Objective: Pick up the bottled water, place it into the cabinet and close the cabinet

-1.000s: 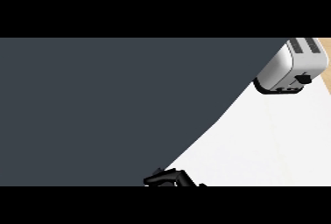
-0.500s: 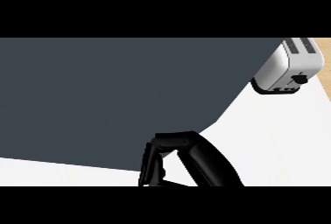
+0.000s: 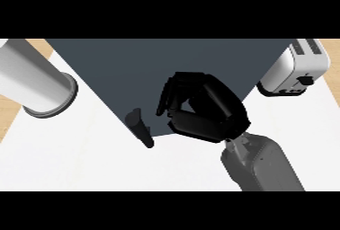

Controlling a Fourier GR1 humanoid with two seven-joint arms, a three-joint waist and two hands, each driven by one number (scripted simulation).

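The cabinet's dark grey panel [image 3: 133,67] fills the upper middle of the head view. A black handle [image 3: 140,128] sticks out near its lower corner. My right hand [image 3: 203,112] lies against the panel just right of the handle. Its fingers [image 3: 174,92] are loosely bent and nothing shows between them and the thumb. The grey forearm [image 3: 262,166] comes in from the lower right. No bottled water shows in this view, and neither does my left hand.
A white cylinder with a grey rim [image 3: 33,78] lies at the upper left. A silver toaster [image 3: 295,67] stands at the upper right beside the panel. The white counter [image 3: 79,166] runs along the front, with a wooden edge [image 3: 8,121] at the far left.
My right hand has risen from the lower edge to the panel beside the handle. The dark panel has swung back across the view, uncovering the white cylinder at the left.
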